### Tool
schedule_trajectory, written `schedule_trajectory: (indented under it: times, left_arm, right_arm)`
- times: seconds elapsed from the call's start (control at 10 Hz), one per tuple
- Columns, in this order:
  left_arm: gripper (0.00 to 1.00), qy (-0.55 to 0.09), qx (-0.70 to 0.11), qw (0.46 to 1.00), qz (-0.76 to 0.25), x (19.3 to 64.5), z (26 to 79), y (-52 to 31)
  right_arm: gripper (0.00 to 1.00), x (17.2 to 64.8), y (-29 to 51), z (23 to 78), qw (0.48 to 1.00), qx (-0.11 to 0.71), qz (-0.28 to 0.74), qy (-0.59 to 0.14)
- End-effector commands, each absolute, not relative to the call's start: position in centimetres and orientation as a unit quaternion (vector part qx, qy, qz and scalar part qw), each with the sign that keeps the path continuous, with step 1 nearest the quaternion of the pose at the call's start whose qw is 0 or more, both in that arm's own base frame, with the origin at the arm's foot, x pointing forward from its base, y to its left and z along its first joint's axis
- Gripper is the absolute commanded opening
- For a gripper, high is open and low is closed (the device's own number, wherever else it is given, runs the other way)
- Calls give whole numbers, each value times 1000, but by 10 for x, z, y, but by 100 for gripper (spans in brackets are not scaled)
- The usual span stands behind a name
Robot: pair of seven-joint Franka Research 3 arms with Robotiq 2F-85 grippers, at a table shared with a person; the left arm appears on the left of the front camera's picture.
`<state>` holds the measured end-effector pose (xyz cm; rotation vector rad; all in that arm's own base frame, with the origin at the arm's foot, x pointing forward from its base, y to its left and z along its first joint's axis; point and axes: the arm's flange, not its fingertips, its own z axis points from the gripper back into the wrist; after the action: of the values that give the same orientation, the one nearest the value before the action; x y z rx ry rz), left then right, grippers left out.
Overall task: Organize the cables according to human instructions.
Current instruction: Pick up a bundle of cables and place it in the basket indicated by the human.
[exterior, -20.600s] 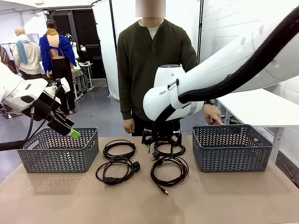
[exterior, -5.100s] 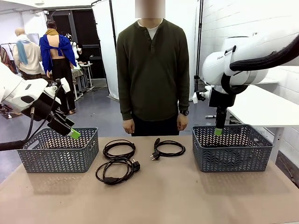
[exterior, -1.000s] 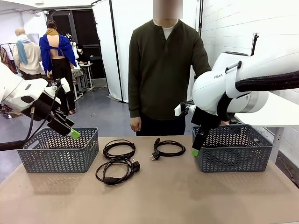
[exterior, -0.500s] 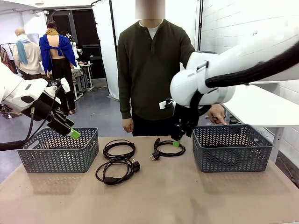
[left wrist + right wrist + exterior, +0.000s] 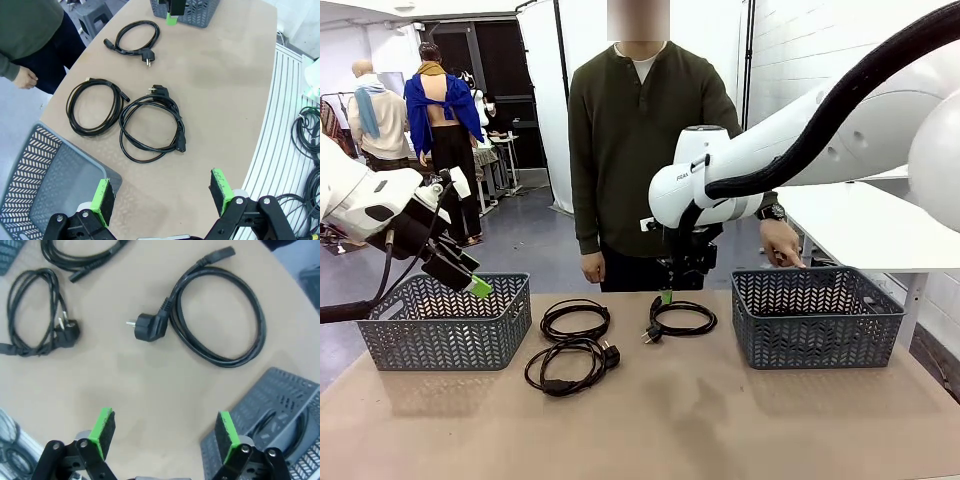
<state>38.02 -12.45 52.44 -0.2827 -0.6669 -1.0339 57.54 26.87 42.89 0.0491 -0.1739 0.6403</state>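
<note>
Three thin black cables lie flat on the desk (image 5: 720,430), each wound in a round coil with the two left ones touching: right coil (image 5: 150,326), a single loop with an angled round plug lying just outside the ring and a straight connector at the opposite end; far-left coil (image 5: 121,95), a neat ring with slim ends, on the person's side. Near-left coil (image 5: 610,352) lies just beside it, a looser double loop with a chunky plug sticking out. A fourth cord (image 5: 300,422) shows partly as a black curve inside the grey basket (image 5: 270,385).
</note>
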Motion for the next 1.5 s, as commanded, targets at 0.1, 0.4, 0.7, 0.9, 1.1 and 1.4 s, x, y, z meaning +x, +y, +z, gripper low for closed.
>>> schedule_trajectory:
  times: [0.1, 0.4, 0.7, 0.9, 1.1, 1.4]
  left_arm:
    - [100, -313, -141, 803, -487, 381, 522, -122]
    - [100, -313, -141, 803, -487, 381, 522, -122]
    - [100, -313, -141, 803, -487, 381, 522, -122]
    - [100, -313, -141, 803, -487, 381, 522, -122]
    - [100, -313, -141, 803, -487, 381, 522, -122]
    - [100, -313, -141, 803, -487, 381, 522, -122]
  right_arm:
    - [100, 575, 269, 429, 945, 24, 314, -85]
    - [100, 575, 269, 429, 945, 24, 314, -85]
    - [100, 575, 269, 429, 945, 24, 314, -85]
    - [100, 575, 269, 429, 945, 24, 314, -85]
    - [100, 576, 270, 430, 945, 25, 315, -85]
    - [100, 608, 295, 421, 969, 25, 238, -53]
